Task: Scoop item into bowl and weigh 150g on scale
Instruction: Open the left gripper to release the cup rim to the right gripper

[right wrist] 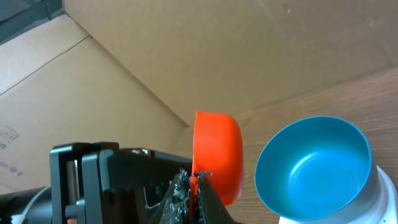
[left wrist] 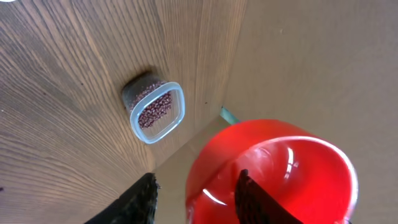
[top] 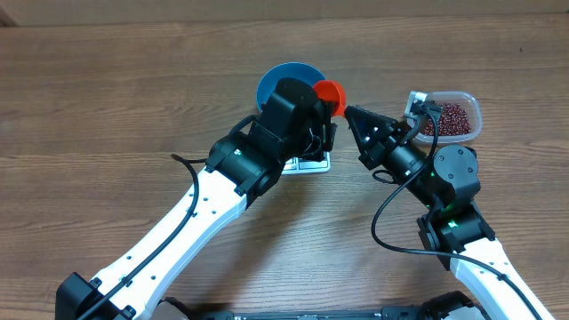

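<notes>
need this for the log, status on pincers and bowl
Right pincer shut on small round red cup. Left pincer open astride its rim. Round blue bowl empty, left arm overhanging it.

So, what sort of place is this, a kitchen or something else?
Probably a robot test bench, not a kitchen: two robot arms at a wood-grain table, plain cardboard panels at its edge, and a few props: a tub of beans, a blue bowl, a red scoop.

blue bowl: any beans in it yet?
Empty. Right wrist view shows the blue bowl bare inside, no beans; the beans sit in the clear tub.
</notes>
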You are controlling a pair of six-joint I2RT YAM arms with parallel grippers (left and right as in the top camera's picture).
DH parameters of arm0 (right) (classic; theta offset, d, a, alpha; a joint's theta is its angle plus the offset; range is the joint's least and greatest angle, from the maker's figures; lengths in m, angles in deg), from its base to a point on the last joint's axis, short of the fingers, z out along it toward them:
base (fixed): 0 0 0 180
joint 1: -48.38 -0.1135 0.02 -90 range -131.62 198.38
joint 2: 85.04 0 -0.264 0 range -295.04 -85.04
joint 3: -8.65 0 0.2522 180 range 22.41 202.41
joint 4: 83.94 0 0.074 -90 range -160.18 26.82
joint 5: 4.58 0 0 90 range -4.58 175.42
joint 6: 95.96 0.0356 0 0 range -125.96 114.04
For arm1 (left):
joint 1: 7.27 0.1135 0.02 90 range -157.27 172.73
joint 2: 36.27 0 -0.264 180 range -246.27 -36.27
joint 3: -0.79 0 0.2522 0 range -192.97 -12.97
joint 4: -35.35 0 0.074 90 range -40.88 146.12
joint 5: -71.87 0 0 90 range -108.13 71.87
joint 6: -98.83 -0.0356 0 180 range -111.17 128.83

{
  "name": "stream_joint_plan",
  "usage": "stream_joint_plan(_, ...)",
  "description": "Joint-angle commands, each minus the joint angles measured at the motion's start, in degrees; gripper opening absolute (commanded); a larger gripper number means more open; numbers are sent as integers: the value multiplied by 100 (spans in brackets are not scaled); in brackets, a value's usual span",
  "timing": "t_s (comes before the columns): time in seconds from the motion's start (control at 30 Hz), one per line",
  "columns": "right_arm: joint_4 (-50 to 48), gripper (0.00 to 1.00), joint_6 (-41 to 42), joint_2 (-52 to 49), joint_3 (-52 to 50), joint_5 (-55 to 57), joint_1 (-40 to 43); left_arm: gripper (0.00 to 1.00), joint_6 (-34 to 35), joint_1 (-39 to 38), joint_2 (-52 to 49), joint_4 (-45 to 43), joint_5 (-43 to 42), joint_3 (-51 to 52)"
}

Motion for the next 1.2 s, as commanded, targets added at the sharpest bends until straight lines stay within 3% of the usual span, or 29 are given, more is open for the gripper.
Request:
stream_joint_plan(0.0,33,4,-26,2,153,-24,-26,43,-24,-37,-55,-20,-20,-138)
stream_joint_plan(0.5,367,4,-160,4,153,306,-20,56,-428,-37,-52,-4,-24,-138)
stream_joint_plan(0.87,839,4,-177,7,153,269,452,65,-566,7,114,616,-175,-138)
stream_joint_plan(0.93,861,4,-177,26,153,157,549,83,-951,46,216,855,-175,-138)
stream_joint_plan(0.97,861,4,-177,33,153,118,584,97,-1167,57,267,986,-173,-138)
stream_joint_plan(1.17,1040,4,-181,234,153,103,737,100,-2131,129,459,1451,-166,-138)
